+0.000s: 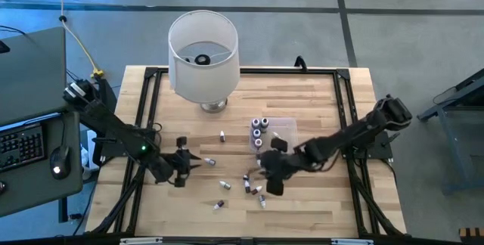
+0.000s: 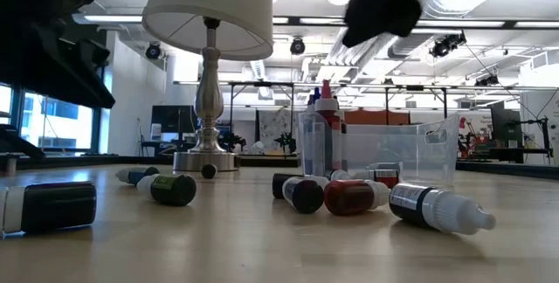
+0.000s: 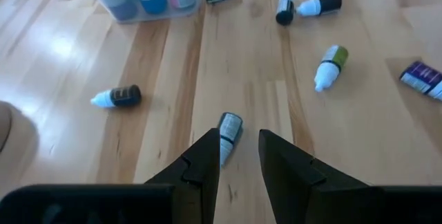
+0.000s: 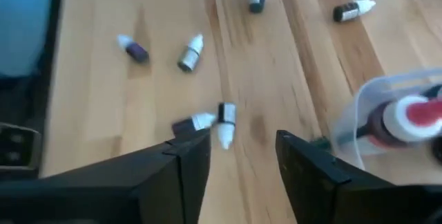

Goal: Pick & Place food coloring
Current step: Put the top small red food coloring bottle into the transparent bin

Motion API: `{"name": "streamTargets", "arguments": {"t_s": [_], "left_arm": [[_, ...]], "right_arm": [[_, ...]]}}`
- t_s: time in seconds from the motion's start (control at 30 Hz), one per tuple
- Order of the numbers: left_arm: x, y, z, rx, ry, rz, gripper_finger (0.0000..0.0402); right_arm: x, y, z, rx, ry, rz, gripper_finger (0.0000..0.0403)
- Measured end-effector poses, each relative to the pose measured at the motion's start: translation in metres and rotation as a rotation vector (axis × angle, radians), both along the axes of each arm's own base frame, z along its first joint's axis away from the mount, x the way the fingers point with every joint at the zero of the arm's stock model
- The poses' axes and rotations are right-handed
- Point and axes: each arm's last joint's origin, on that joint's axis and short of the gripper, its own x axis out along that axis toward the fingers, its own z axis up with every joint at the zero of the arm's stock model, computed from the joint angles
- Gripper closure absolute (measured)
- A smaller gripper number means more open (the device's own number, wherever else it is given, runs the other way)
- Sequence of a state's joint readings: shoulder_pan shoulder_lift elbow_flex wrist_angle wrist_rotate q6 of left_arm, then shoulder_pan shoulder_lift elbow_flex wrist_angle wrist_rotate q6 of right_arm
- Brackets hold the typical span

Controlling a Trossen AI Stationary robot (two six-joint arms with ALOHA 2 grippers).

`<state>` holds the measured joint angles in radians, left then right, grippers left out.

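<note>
Small food coloring bottles lie on their sides across the table's middle, among them one (image 1: 210, 160), one (image 1: 224, 185) and a cluster (image 1: 253, 187). Others stand upright in the clear tub (image 1: 274, 133). My left gripper (image 1: 185, 162) is open and low over the table, and a dark-labelled bottle with a white cap (image 3: 229, 128) lies just ahead of its fingertips (image 3: 238, 148), in line with the gap. My right gripper (image 1: 265, 173) is open and hangs above the cluster near the tub; two bottles (image 4: 224, 122) (image 4: 190, 124) lie below and ahead of its fingers.
A white-shaded lamp (image 1: 203, 54) stands on its metal base at the table's far side. The tub's corner (image 4: 387, 113) is close beside my right gripper. More bottles (image 2: 349, 197) (image 2: 437, 209) lie near the near edge. A desk with a keyboard (image 1: 23, 147) stands left of the table.
</note>
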<state>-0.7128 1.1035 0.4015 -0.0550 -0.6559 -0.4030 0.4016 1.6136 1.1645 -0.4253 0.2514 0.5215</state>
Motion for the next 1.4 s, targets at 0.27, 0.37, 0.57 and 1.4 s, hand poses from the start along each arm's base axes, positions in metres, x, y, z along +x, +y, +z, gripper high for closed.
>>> {"name": "streamTargets", "arguments": {"t_s": [0.27, 0.37, 0.57, 1.4], "left_arm": [[0.007, 0.003, 0.001, -0.005, -0.039, 0.045, 0.0302], [0.013, 0.011, 0.001, -0.044, -0.017, 0.059, 0.0302], [0.023, 0.027, -0.001, -0.105, 0.029, 0.080, 0.0302], [0.032, 0.049, -0.002, -0.059, 0.060, 0.097, 0.0302]], "right_arm": [[0.007, 0.014, -0.049, -0.134, 0.153, -0.005, 0.0199], [0.012, 0.008, -0.066, -0.206, 0.207, -0.019, 0.0195], [0.008, -0.013, -0.080, -0.243, 0.362, -0.121, 0.0195], [0.020, -0.028, -0.108, -0.175, 0.482, -0.023, 0.0268]]}}
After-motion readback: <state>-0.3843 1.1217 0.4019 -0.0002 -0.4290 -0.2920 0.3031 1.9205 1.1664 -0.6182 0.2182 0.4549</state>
